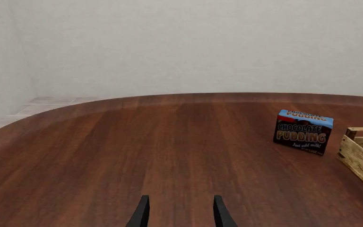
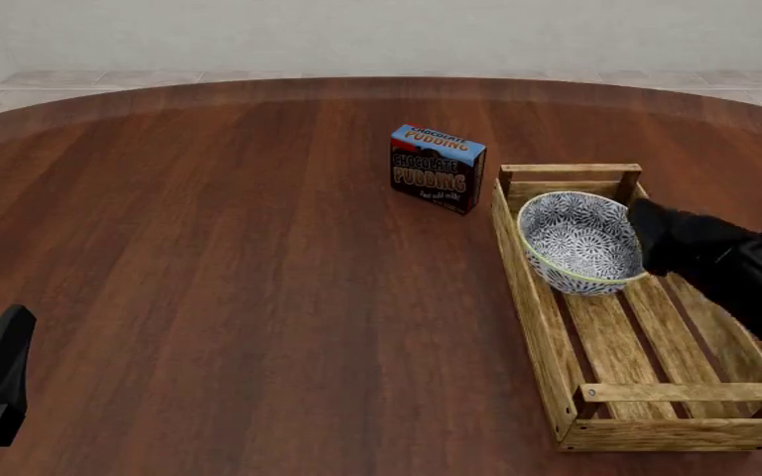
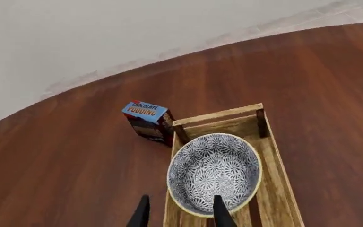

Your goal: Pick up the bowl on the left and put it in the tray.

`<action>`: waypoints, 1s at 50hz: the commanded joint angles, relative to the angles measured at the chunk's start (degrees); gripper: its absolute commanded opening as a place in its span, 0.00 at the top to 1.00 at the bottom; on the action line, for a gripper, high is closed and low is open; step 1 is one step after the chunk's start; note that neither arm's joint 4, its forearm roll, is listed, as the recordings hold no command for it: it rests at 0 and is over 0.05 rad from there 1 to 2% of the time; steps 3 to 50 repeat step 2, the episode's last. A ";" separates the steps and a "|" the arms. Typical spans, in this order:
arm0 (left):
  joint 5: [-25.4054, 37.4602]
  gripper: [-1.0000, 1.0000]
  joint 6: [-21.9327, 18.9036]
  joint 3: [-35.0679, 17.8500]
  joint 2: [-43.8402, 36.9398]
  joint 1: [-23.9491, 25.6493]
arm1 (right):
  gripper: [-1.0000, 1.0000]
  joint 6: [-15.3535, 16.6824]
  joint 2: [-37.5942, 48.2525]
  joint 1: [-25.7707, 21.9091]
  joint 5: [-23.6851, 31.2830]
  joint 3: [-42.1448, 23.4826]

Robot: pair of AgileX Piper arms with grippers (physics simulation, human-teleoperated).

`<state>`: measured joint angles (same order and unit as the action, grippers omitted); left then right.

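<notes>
At the near left edge of the front view the left tool (image 1: pixel 180 215) sits low over bare wood of the desk (image 2: pixel 222 258), well apart from everything else; its wrist view shows the two dark fingers spread with only desk surface between them, so it is released and empty. Farther back, near the middle of the desk, a small dark chocolate pudding box (image 2: pixel 437 168) stands upright, just beside the far left corner of the tray (image 2: pixel 550 327). The tray lies lengthwise on the right side, running from far to near. The bowl (image 2: pixel 579 242) sits inside the tray at its far end, tilted a little, its patterned inside facing up. The right tool (image 3: pixel 180 213) hangs just beside the bowl's right rim; in its wrist view the fingers are parted, straddling the near rim, so it looks released rather than clenched.
</notes>
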<state>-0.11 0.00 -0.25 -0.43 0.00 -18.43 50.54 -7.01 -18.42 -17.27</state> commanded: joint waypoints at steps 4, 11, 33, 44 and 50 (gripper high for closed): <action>0.00 0.00 0.00 0.00 0.00 0.00 | 0.00 11.82 -4.94 -11.59 -3.89 4.60; 0.00 0.00 0.00 0.00 0.00 0.00 | 0.00 11.82 -4.94 -11.59 -3.89 4.60; 0.00 0.00 0.00 0.00 0.00 0.00 | 0.00 11.82 -4.94 -11.59 -3.89 4.60; 0.00 0.00 0.00 0.00 0.00 0.00 | 0.00 11.82 -4.94 -11.59 -3.89 4.60; 0.00 0.00 0.00 0.00 0.00 0.00 | 0.00 11.82 -4.94 -11.59 -3.89 4.60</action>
